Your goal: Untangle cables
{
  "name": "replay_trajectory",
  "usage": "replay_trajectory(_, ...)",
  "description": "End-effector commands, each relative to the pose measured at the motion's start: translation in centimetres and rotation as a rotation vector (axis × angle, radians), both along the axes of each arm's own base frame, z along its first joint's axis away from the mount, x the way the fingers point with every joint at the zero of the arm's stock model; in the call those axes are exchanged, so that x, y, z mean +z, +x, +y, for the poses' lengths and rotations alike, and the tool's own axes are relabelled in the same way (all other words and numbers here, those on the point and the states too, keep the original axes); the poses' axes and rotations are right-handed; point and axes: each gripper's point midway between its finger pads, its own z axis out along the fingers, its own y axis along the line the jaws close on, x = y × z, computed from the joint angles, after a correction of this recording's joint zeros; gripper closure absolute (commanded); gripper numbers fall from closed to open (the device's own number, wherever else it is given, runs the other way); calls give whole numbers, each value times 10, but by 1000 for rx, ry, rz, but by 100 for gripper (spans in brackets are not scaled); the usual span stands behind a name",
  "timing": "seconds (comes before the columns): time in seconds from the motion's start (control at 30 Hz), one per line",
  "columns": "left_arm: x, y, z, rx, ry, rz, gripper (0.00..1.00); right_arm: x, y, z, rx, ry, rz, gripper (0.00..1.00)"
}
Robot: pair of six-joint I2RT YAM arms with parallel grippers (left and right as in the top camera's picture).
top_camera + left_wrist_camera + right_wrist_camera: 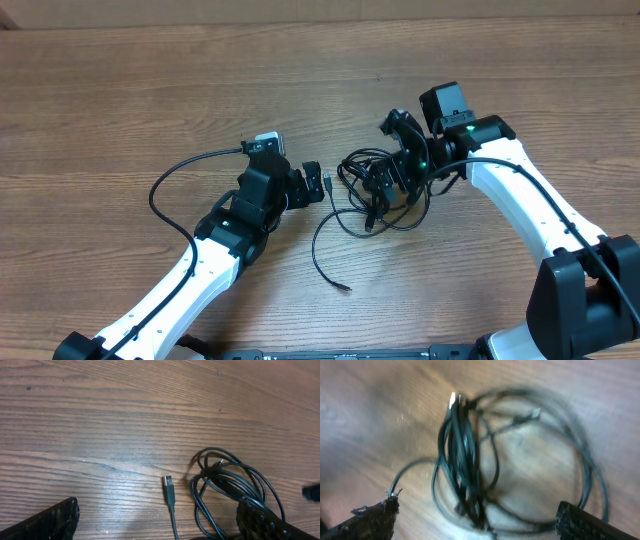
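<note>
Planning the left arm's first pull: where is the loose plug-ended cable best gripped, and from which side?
Probably the straight cord just behind the plug, from above, with the left gripper straddling it. That end lies flat and free on the table, apart from the clump, so little else should get pinched.

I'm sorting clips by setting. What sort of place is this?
Likely a robotics lab workbench: a wooden table, a white left arm and right arm reaching over it, and tangled black cables laid out. Nothing beyond the tabletop shows.

Black cables (375,190), one plug (168,482) silver-tipped; brown, streaky wood-grain table (120,100); white-shelled right arm (525,205) with black joints.
</note>
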Motion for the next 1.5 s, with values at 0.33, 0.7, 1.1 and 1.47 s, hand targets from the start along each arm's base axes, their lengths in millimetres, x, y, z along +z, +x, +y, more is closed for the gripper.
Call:
replay_trajectory(0.33, 1, 2, 0, 4, -8, 2, 1, 21, 61, 8, -22, 21, -286, 4)
replay_trajectory(0.7, 1, 2, 0, 4, -8, 2, 0, -27, 52, 18, 57, -24, -188, 8)
replay_trajectory(1.1, 1, 2, 0, 4, -8, 2, 1, -31, 42, 22, 77, -33, -158, 9)
replay_trajectory(1.47, 1, 2, 0, 4, -8, 2, 1, -35, 36, 20, 78, -42, -129, 13)
